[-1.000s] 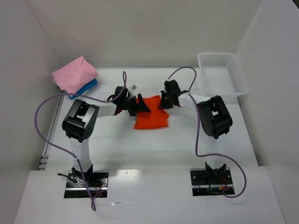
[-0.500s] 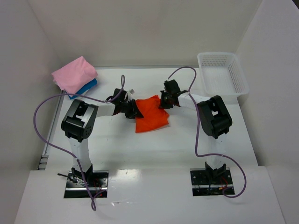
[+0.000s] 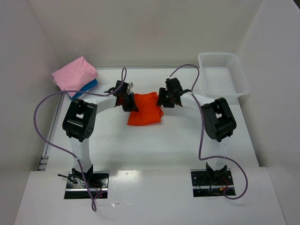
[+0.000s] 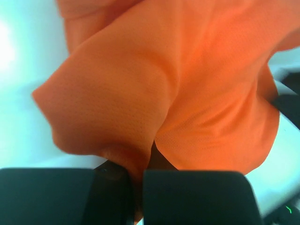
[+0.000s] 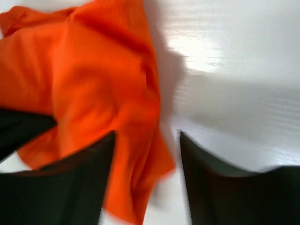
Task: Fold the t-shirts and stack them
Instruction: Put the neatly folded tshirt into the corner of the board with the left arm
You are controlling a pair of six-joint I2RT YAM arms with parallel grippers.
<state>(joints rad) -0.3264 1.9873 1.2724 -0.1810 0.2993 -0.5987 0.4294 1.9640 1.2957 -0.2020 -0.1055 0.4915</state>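
Observation:
A folded bright orange t-shirt (image 3: 145, 109) lies on the white table between both arms. My left gripper (image 3: 129, 104) is shut on the shirt's left edge; in the left wrist view the orange cloth (image 4: 159, 79) is pinched between the two black fingers (image 4: 192, 194). My right gripper (image 3: 161, 100) is at the shirt's upper right edge with its jaws apart; in the right wrist view a loose flap of orange cloth (image 5: 93, 93) hangs between the spread fingers (image 5: 70, 183). A folded pink t-shirt (image 3: 75, 75) rests on a blue t-shirt (image 3: 87, 87) at the far left.
A white mesh basket (image 3: 221, 73) stands at the back right corner. White walls close in the table at the left, the back and the right. Purple cables (image 3: 47, 105) loop from both arms.
My left gripper has shut on the orange t-shirt's left edge. My right gripper has opened and let go of the cloth. The shirt has shifted to the left and slightly back.

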